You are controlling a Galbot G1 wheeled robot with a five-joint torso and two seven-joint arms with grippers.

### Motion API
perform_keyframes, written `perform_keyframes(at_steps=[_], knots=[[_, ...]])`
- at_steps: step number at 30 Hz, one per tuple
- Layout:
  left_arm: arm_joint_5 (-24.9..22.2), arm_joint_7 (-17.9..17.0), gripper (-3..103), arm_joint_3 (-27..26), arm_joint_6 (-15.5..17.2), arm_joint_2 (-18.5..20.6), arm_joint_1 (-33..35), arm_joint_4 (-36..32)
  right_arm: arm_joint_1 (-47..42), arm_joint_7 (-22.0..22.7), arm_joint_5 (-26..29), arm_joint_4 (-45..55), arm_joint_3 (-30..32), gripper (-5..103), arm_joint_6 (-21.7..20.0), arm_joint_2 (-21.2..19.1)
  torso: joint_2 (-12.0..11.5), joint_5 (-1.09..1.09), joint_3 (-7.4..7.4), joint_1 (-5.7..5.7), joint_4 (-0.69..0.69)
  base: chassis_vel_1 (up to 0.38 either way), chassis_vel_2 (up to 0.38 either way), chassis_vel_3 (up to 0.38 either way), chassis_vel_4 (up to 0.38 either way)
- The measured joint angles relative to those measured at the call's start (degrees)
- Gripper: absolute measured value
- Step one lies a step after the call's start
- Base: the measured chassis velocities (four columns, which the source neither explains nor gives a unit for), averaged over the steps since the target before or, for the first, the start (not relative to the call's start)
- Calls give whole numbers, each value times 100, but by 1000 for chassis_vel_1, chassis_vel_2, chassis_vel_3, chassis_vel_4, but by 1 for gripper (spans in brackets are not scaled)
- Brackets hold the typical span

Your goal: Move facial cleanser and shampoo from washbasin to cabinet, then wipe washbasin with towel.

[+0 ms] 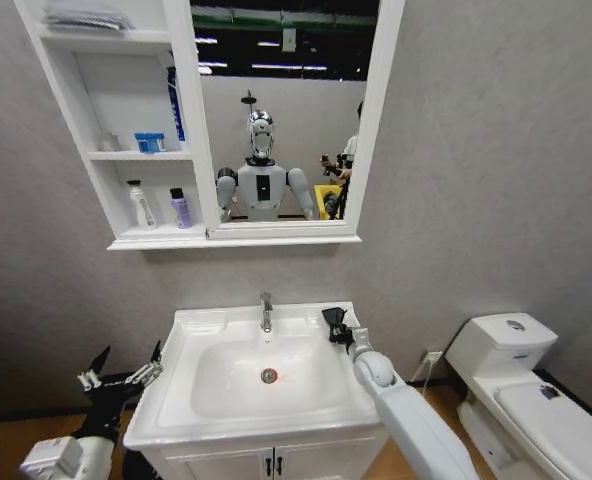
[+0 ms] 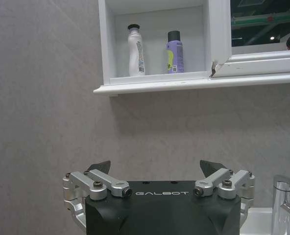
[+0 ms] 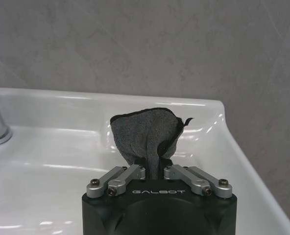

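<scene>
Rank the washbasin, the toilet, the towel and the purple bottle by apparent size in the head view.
1. washbasin
2. toilet, partly cut off at the frame edge
3. towel and purple bottle: similar, and the bottle stands farther away, so unranked.

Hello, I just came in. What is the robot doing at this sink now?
The right gripper is shut on the small dark grey towel at the back right corner of the white ceramic washbasin. The left gripper is open beside the basin's left edge. A white bottle and a purple bottle stand on the lowest shelf of the white wall cabinet.

Toilet (image 1: 506, 372) right (lid closed); vanity (image 1: 271, 462) below.
</scene>
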Motion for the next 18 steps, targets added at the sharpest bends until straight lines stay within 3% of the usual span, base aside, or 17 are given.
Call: perform_keyframes(at_steps=[2,6,18], knots=[[0,0,100,0,0,0,0,0,-366,365,-39,389,-134,7,-175,89,0,0,0,0,-1,0,0,0,0],[0,0,100,0,0,0,0,0,-587,645,-113,458,-220,4,-326,232,0,0,0,0,0,0,0,0,0],[0,0,100,0,0,0,0,0,-355,299,-116,-381,-110,4,-213,368,0,0,0,-1,2,0,0,0,0]])
